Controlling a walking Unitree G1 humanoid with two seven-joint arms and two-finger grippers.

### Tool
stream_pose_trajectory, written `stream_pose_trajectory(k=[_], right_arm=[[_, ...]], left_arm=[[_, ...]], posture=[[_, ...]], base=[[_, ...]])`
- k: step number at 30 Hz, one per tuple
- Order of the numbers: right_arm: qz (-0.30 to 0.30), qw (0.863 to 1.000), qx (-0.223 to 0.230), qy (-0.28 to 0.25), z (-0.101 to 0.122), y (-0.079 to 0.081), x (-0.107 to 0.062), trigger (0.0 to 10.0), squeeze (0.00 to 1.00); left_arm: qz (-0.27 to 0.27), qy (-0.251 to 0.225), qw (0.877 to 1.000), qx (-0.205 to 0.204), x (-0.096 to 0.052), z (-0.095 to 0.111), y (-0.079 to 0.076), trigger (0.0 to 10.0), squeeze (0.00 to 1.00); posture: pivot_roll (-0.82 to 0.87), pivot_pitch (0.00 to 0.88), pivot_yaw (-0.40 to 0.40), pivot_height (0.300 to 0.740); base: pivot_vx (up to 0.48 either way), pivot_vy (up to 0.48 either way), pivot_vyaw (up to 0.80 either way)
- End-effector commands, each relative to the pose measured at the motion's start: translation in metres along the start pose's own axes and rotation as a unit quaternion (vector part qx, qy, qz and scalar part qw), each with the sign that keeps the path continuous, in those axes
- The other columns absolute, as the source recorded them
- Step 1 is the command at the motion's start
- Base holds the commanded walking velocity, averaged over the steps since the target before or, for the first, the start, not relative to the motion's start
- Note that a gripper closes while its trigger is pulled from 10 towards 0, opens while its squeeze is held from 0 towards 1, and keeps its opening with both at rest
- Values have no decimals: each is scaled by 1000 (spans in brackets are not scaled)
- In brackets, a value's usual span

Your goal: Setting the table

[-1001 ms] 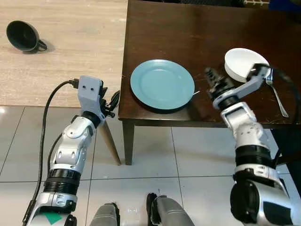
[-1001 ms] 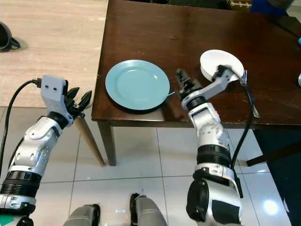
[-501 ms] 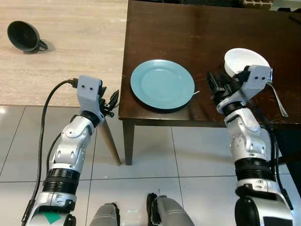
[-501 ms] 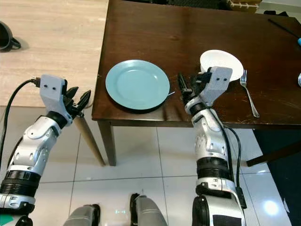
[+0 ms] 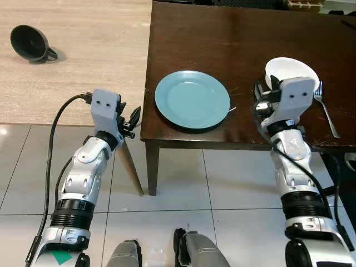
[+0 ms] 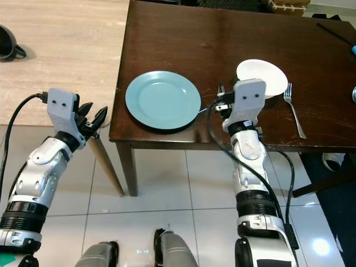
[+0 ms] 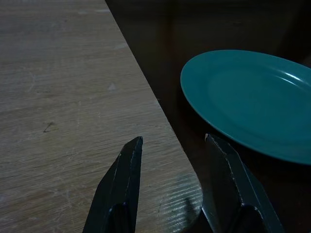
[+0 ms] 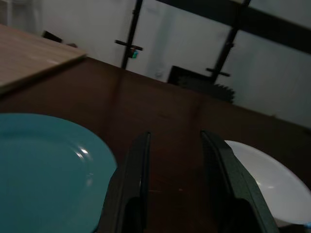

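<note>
A dark wooden table occupied the upper right of frame. A teal plate lay near its front-left corner, a white bowl and fork at right. The right gripper, fingers apart and empty, hovered between plate and bowl. The left gripper, fingers apart, hung off the table's left edge.

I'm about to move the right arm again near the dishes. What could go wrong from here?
The right gripper hangs open over the table between the blue plate and the white bowl; a sideways swing might knock either. The plate lies close to the table's front edge, so a push toward the robot may slide it off. The fork lies just beyond the bowl and may get swept.
</note>
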State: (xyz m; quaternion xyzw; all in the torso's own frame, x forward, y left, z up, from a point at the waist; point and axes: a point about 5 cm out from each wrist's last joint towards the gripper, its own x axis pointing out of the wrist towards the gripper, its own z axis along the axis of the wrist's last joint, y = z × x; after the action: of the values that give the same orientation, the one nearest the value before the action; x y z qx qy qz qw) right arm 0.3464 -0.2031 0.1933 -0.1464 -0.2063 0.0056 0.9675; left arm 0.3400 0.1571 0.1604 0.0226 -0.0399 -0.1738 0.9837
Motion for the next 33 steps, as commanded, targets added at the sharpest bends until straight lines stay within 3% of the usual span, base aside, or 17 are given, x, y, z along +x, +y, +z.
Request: stream_pose_trajectory(k=[1,4,5,6,7,10,11,12,14,17,18,19,23,24,25,26,33], right_arm=[[-10,1000,-11,9,-7,-1,-6,10000,0],[-17,1000,-5,13,-9,-2,-6,10000,0],[-22,1000,9,16,-11,-3,-7,10000,416],[-22,1000,9,16,-11,-3,-7,10000,416],[-41,997,65,33,-16,-6,-7,10000,1000],[-52,993,102,43,-19,-8,-6,10000,1000],[-65,983,161,60,-24,-8,-3,10000,1000],[-65,983,161,60,-24,-8,-3,10000,1000],[-73,959,252,102,-34,-3,2,10000,1000],[-73,945,294,124,-38,1,4,10000,1000],[-67,928,337,145,-42,6,8,10000,1000],[-67,928,337,145,-42,6,8,10000,1000],[-14,885,408,223,-44,26,25,10000,1000],[-4,881,409,238,-43,29,27,10000,659],[1,880,407,247,-43,30,29,10000,424],[8,874,411,259,-43,32,31,10000,0],[20,851,427,307,-41,40,38,10000,0]], left_arm=[[-4,12,1000,2,-1,-6,0,10000,0],[-5,12,1000,3,-1,-6,-1,10000,0],[-6,13,1000,3,-1,-6,-1,10000,0],[-6,13,1000,3,-1,-6,-1,10000,0],[-7,13,1000,4,-1,-6,-1,10000,0],[-7,13,1000,4,-1,-6,-1,10000,0],[-8,13,1000,4,0,-6,-1,10000,0],[-8,13,1000,4,0,-6,-1,10000,0],[-9,13,1000,5,0,-6,-2,10000,0],[-10,13,1000,6,0,-6,-2,10000,0],[-11,13,1000,7,0,-6,-3,10000,0],[-11,13,1000,7,0,-6,-3,10000,0],[-16,13,1000,8,2,-5,-6,10000,0],[-18,13,1000,8,2,-5,-7,10000,0],[-19,13,1000,8,2,-5,-7,10000,0],[-19,13,1000,8,2,-5,-8,10000,0],[-23,13,1000,7,3,-5,-11,10000,0]], posture=[[76,124,-9,740],[76,124,-9,740],[76,124,-9,740],[76,124,-9,740],[76,123,-8,740],[76,123,-8,740],[76,124,-7,740],[76,124,-7,740],[77,125,-6,740],[77,125,-6,740],[77,125,-6,740],[77,125,-6,740],[81,136,-6,740],[81,138,-7,740],[80,142,-10,740],[80,142,-10,740],[80,150,-16,740]], base=[[0,0,0],[0,0,0],[0,0,0],[0,0,0],[0,0,0],[0,0,0],[0,0,0],[0,0,0],[0,0,0],[0,0,0],[0,0,0],[0,0,0],[0,0,0],[0,0,0],[0,0,0],[0,0,0],[0,0,0]])
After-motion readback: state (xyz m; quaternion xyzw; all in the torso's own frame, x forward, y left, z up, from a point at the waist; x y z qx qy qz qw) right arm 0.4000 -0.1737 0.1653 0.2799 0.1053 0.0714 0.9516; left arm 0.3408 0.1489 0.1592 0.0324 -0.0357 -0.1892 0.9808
